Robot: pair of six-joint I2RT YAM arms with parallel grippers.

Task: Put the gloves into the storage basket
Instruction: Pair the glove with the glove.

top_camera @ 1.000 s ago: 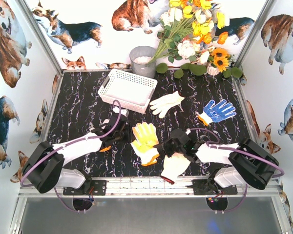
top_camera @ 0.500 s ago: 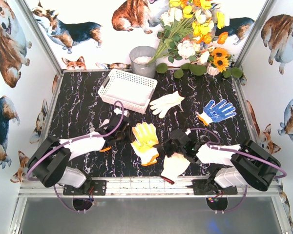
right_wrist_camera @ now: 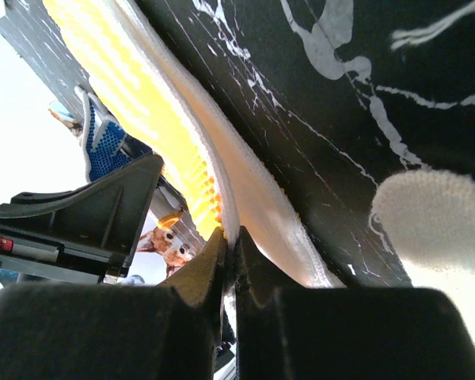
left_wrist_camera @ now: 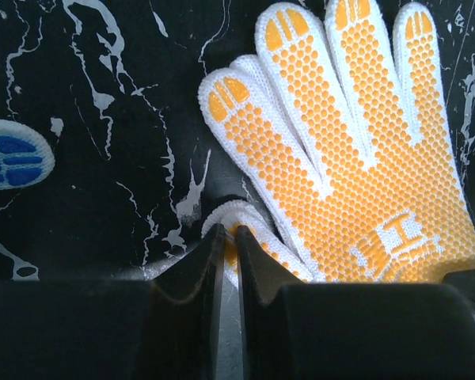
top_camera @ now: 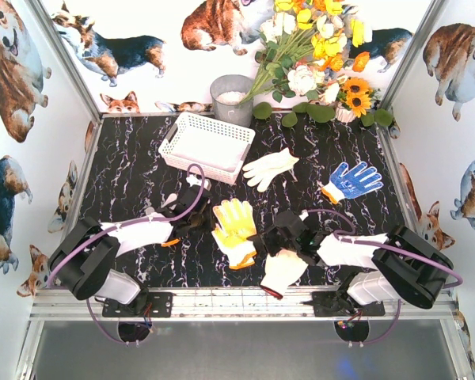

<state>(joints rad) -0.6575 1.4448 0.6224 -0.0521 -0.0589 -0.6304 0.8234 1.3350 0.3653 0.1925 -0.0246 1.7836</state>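
Near the front middle of the desk [top_camera: 127, 158], an orange glove [top_camera: 235, 228] lies palm up, fingers pointing toward the back, flat on the black marbled top. Its knit is white, the palm and fingers are covered in rows of small orange dots, and a block logo is printed at the heel of the palm. The left end effector [left_wrist_camera: 229, 237] has its jaws together on the tip of this glove's thumb, pinching a rounded bit of white knit with orange showing inside. The right end effector [right_wrist_camera: 229, 241] is clamped on the glove's opposite edge, where the white border and orange dots bend up off the desk. A near white glove [top_camera: 283, 269] lies just beside the right end effector, at the front edge, with a dark red trim at its cuff. A far white glove [top_camera: 271, 168] rests just right of the basket [top_camera: 199, 168], and a blue glove [top_camera: 351, 180] with a pale cuff and orange trim lies farther right, well apart from the others. None of the gloves is in the basket, a white slotted tray standing at the back left of the desk. Behind it stand a grey bucket [top_camera: 231, 99] and a bunch of flowers [top_camera: 313, 47].
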